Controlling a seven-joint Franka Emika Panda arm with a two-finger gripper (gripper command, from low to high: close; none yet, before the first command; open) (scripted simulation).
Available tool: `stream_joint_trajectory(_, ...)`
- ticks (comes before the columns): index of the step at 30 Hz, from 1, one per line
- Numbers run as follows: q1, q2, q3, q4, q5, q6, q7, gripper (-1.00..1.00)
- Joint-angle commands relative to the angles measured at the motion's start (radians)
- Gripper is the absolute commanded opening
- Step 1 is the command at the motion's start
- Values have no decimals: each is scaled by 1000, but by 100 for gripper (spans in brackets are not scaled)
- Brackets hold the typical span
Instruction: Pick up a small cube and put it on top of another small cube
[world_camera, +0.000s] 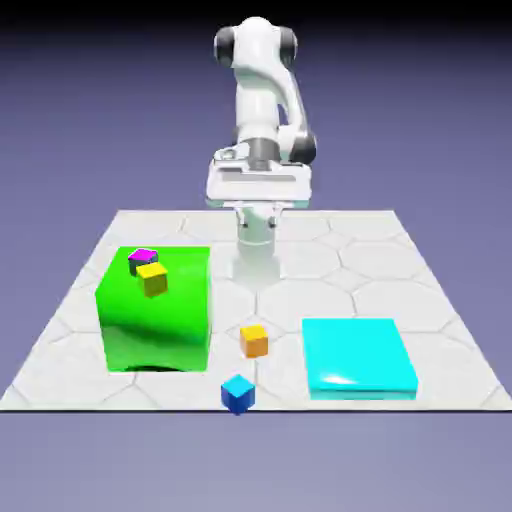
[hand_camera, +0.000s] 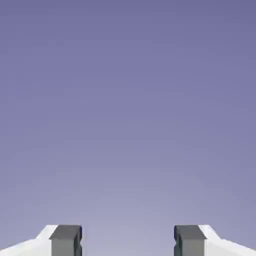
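Observation:
The small orange cube (world_camera: 254, 341) sits on the table between the big green block (world_camera: 155, 320) and the flat cyan block (world_camera: 358, 358). A small blue cube (world_camera: 237, 393) lies nearer the front edge. On top of the green block rest a yellower small cube (world_camera: 153, 279) and a magenta-topped one (world_camera: 143, 258). My gripper (world_camera: 255, 200) hangs high over the far side of the table, well away from every cube. In the hand view the gripper (hand_camera: 127, 242) is open; its grey fingertips (hand_camera: 66, 240) stand wide apart with only backdrop between them.
The table (world_camera: 420, 270) is a pale hexagon-tiled slab. The green block stands tall at the exterior view's left, the low cyan block at its right. The arm's base column (world_camera: 256, 255) rises at the far middle.

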Motion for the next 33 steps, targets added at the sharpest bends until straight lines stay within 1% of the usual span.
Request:
stream_joint_trajectory(1, 15, 24, -17, -2, -39, -10, -44, 0)
stream_joint_trajectory(22, 337, 519, -368, -48, -860, -214, -957, 0)
stream_joint_trajectory(23, 337, 519, -368, -48, -860, -214, -957, 0)
stream_joint_trajectory(33, 459, 865, -548, 75, -1154, 35, -654, 0)
